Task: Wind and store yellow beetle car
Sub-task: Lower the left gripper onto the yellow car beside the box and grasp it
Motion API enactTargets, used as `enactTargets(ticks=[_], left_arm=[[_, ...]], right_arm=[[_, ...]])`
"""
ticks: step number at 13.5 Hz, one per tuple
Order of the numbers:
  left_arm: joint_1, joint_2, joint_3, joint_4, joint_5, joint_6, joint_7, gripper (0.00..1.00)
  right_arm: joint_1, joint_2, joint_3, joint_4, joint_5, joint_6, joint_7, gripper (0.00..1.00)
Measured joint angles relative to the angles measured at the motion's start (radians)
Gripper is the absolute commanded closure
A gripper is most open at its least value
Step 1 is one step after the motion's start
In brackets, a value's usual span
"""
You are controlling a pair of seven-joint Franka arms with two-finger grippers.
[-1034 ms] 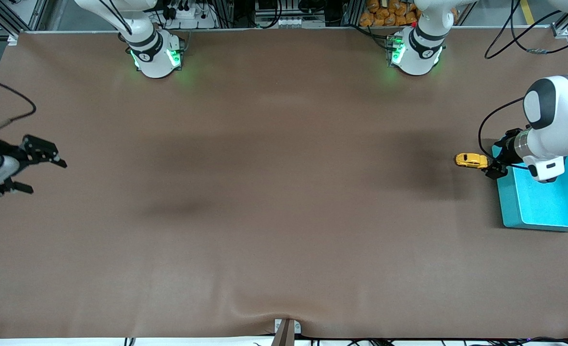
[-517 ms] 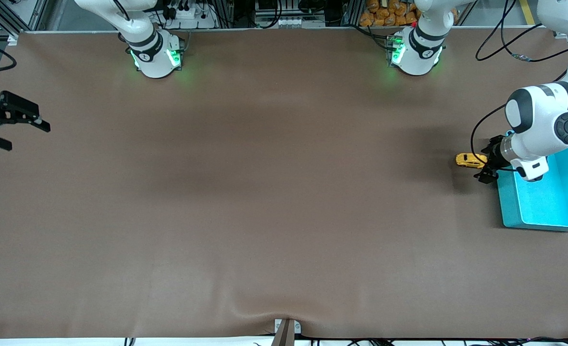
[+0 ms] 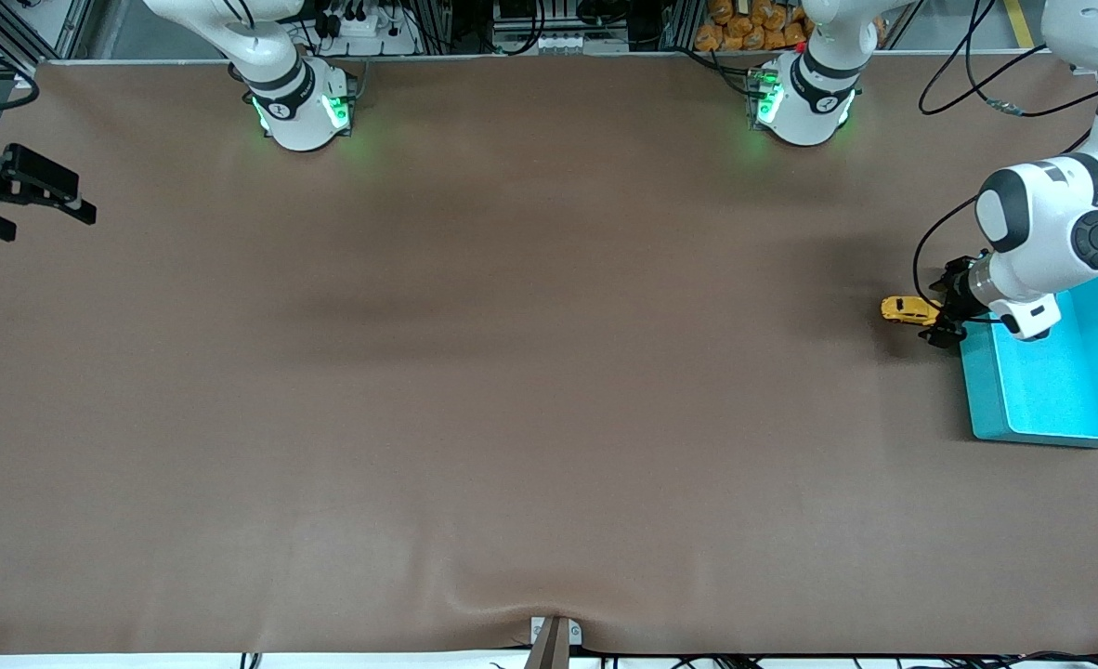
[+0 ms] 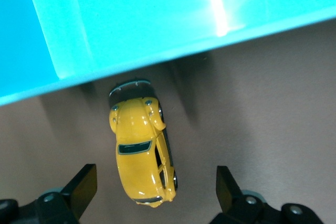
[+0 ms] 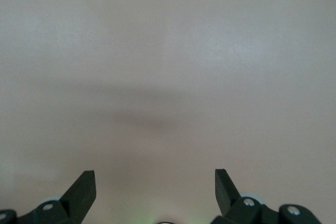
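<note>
Yellow beetle car [image 3: 906,309] unwound, on table beside teal bin [image 3: 1060,395]; left gripper [image 3: 941,321] spread over it, right gripper [image 3: 24,200] spread, waiting; grasp, winding, storing outstanding.

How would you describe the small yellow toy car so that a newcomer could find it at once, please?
Start at the teal plastic bin at the left arm's end of the brown table. Just beside the bin's wall, on the table, sits the tiny yellow beetle-shaped toy car with dark windows. It is the only yellow thing there.
</note>
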Motion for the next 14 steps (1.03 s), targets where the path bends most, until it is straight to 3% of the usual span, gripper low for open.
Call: enactTargets(ticks=[5, 10, 11, 14], left_arm=[[0.000, 0.008, 0.000, -0.051, 0.006, 0.060, 0.000, 0.00], [0.010, 0.009, 0.001, -0.066, 0.016, 0.077, 0.000, 0.00], [0.019, 0.009, 0.001, -0.066, 0.017, 0.080, 0.000, 0.05], [0.043, 0.012, 0.002, -0.067, 0.019, 0.091, 0.000, 0.44]], right_arm=[[0.008, -0.020, 0.025, -0.016, -0.038, -0.013, 0.098, 0.00], [0.039, -0.062, -0.026, -0.103, -0.056, 0.019, 0.098, 0.00], [0.039, -0.072, -0.031, -0.122, -0.056, 0.032, 0.095, 0.00], [0.039, -0.087, -0.037, -0.148, -0.056, 0.054, 0.087, 0.00]])
